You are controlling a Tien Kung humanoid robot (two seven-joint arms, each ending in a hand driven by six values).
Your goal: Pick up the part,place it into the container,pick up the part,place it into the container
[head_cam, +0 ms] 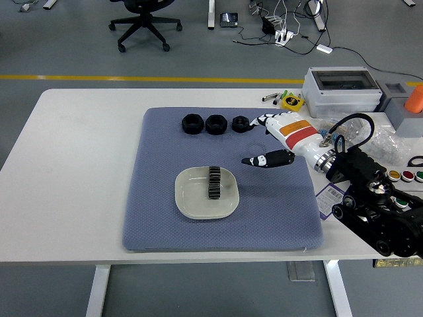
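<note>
A cream square dish [192, 201] sits on the blue-grey mat [158, 218], a little front of centre. Two black ridged parts [213, 182] lie in it, end to end in a line. Three black ring-shaped parts [214, 123] stand in a row at the mat's back. My right hand [268, 142], white with an orange and red band, hovers over the mat right of the dish and just front of the rightmost ring. Its fingers are spread and hold nothing. My left arm is out of view.
A grey box with a clear lid [342, 91], bags of small parts [357, 135], a yellow tape measure [291, 102] and a panel of coloured buttons [403, 176] crowd the table's right side. An office chair [142, 20] stands on the floor behind.
</note>
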